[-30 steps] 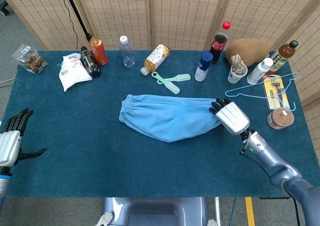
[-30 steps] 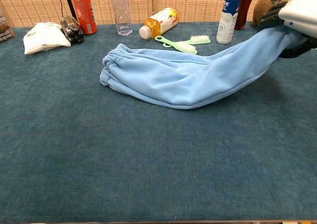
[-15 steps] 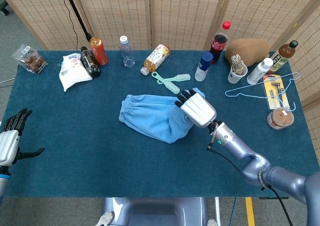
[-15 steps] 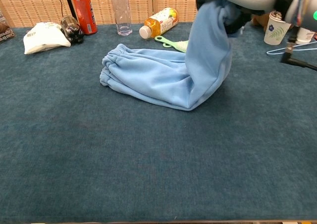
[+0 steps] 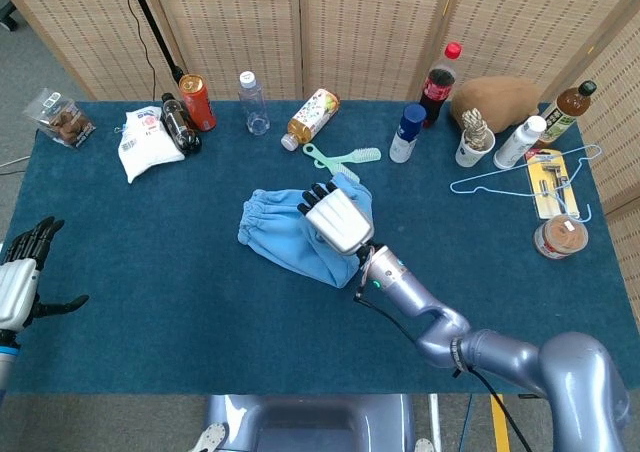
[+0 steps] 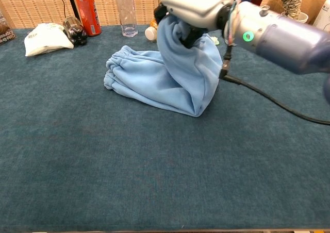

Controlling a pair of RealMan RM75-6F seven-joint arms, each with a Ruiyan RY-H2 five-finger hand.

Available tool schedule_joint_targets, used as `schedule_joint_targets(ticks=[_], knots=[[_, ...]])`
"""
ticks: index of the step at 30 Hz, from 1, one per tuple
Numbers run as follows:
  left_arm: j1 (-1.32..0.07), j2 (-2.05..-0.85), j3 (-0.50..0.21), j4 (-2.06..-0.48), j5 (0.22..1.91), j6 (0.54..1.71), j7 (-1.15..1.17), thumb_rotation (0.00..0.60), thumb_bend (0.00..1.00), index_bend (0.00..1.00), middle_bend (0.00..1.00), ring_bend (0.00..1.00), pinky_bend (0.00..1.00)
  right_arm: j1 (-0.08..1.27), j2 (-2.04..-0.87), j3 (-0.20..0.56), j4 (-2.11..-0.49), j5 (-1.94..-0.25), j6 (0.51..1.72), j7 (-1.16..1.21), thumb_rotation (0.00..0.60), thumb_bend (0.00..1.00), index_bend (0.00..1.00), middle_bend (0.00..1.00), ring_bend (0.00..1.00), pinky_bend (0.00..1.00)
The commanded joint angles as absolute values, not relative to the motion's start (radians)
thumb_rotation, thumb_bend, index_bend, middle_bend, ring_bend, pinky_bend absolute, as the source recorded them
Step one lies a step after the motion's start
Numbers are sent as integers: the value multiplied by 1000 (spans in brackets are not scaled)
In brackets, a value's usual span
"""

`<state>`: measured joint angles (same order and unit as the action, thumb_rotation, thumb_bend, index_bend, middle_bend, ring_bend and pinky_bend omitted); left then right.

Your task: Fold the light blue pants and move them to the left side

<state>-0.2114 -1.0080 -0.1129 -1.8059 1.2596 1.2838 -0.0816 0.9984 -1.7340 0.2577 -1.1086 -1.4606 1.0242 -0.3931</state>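
Observation:
The light blue pants (image 5: 285,234) (image 6: 147,78) lie mid-table, waistband end at the left, flat on the cloth. My right hand (image 5: 338,218) (image 6: 193,3) grips the leg end and holds it lifted above the pants' middle, so the fabric hangs down in a loop from the hand. My left hand (image 5: 22,277) hovers at the table's left edge, fingers apart and holding nothing; the chest view does not show it.
Along the back stand a can (image 5: 197,102), a clear bottle (image 5: 253,103), a lying juice bottle (image 5: 312,116), green brushes (image 5: 345,162), a blue-capped bottle (image 5: 406,133) and a cola bottle (image 5: 438,83). A white bag (image 5: 143,142) lies back left. A wire hanger (image 5: 520,177) lies right.
My right hand has carried the pants' leg end leftward from the far right, over the middle of the pants, doubling the fabric over. The left hand has barely moved.

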Motion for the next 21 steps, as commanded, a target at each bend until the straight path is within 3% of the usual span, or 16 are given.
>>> schedule_joint_targets(ticks=[1,5,6,7,9,11,15,21], knots=[[-216,-1009,-116,-1801,1250,1273,-82,600,24,0,0,0,0,1033,-1795,279,-1055,-1437,1013,-418,600,954,588,405,346,481],[-220,-1010,-116,-1799,1246,1266,-79,600,23,0,0,0,0,1050,-1831,291,-1022,-1430,1022,-417,600,937,574,395,343,477],[-221,-1010,-117,-1799,1245,1264,-77,600,23,0,0,0,0,1053,-1841,295,-1016,-1426,1025,-411,600,856,534,367,323,462],[-221,-1010,-117,-1799,1244,1262,-76,600,23,0,0,0,0,1055,-1849,298,-1013,-1424,1028,-408,600,737,473,330,291,438],[-223,-1010,-117,-1798,1242,1257,-75,600,24,0,0,0,0,1058,-1862,301,-1007,-1414,1025,-404,600,217,167,128,112,308],[-225,-1011,-117,-1795,1241,1253,-73,600,24,0,0,0,0,1057,-1871,313,-1014,-1381,1008,-412,600,5,10,12,10,171],[-230,-1015,-115,-1794,1244,1247,-65,600,24,0,0,0,0,1044,-1870,368,-1079,-1292,1018,-464,600,0,0,0,0,19],[-228,-1017,-112,-1800,1249,1252,-58,600,24,0,0,0,0,1024,-1847,384,-1157,-1244,1046,-517,600,0,0,0,0,3]])
